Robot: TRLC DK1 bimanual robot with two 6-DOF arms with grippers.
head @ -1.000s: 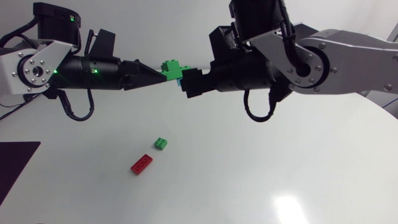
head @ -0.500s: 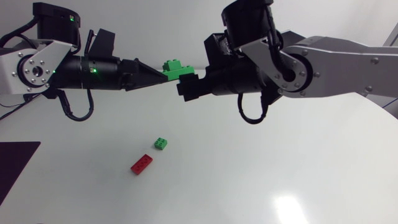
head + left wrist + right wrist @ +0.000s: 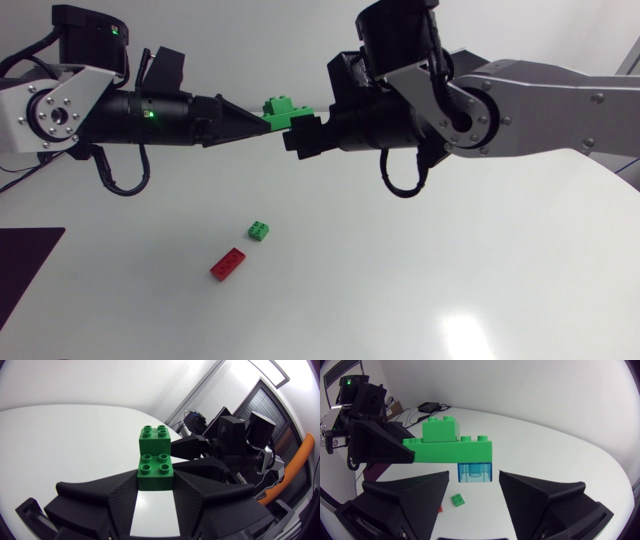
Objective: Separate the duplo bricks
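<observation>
A stack of duplo bricks (image 3: 279,108) hangs in the air above the table, between my two arms. My left gripper (image 3: 262,120) is shut on one end of its long green brick (image 3: 452,450), also seen in the left wrist view (image 3: 155,467). A lighter green brick (image 3: 440,429) sits on top, and a clear blue brick (image 3: 474,471) hangs under the free end. My right gripper (image 3: 474,478) is open, its fingers on either side of the blue brick with gaps showing. A small green brick (image 3: 259,231) and a red brick (image 3: 228,263) lie on the table.
A dark mat (image 3: 25,270) lies at the table's front left corner. The two loose bricks lie below and a little left of where the grippers meet.
My right arm has moved left towards the stack and its fingers have come closer together around the blue brick. The left arm and the stack have stayed still.
</observation>
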